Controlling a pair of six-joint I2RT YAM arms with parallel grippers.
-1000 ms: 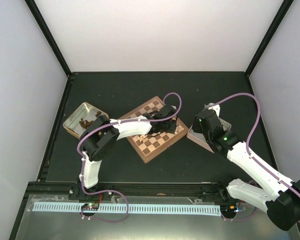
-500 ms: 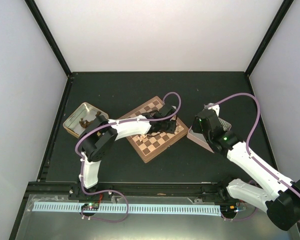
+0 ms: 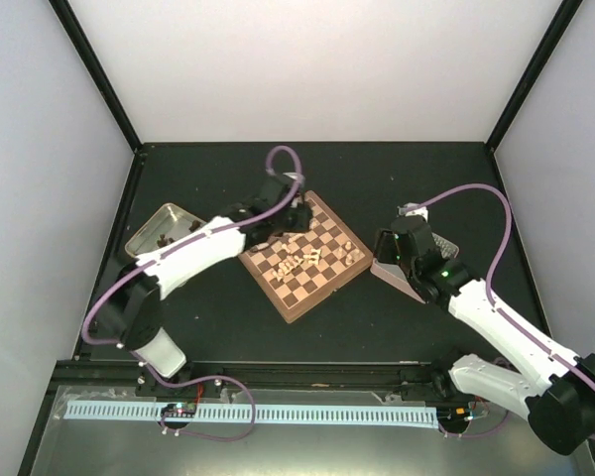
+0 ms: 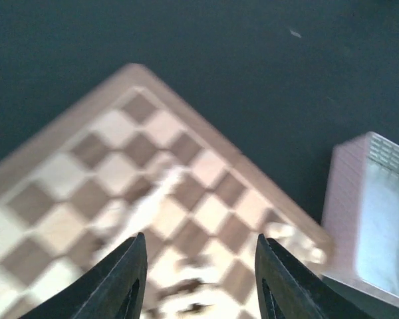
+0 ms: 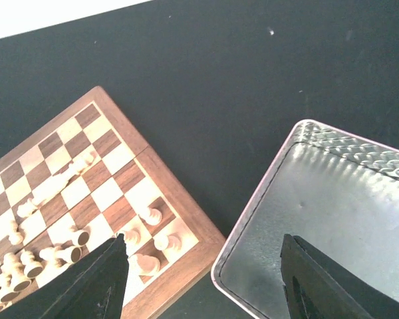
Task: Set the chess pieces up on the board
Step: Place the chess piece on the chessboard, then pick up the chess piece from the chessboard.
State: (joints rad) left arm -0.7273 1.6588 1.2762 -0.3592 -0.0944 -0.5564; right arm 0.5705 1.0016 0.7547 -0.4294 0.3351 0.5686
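Left gripper (image 4: 198, 242) now hangs above the far-left corner of the square wooden chessboard (image 3: 317, 290), which has dark and pale squares and a reddish-brown rim. A second ago it sat low over the board's middle, with the arm stretched across the squares. The arm has since swung back and to the left. Jaws apart, nothing between them. The wrist view is motion-blurred, and only board squares and chess pieces show in the gap between the black fingers (image 4: 128, 282).

The small cream chess pieces (image 3: 302, 261) were half hidden under that arm before and are now in plain sight. They form a loose cluster on the middle squares, several on their sides and none in ranks. A few more stand upright on the squares along the board's right edge.

Right gripper (image 5: 203, 240) is unmoved since the earlier frames. It hangs over the left corner of a rectangular silver metal tin (image 5: 339, 199) just right of the board. Fingers spread wide, gripping nothing.

A second open tin (image 3: 139, 244) holding dark brown bits lies left of the board, as before. Board and both tins rest on the black table (image 3: 228, 327).
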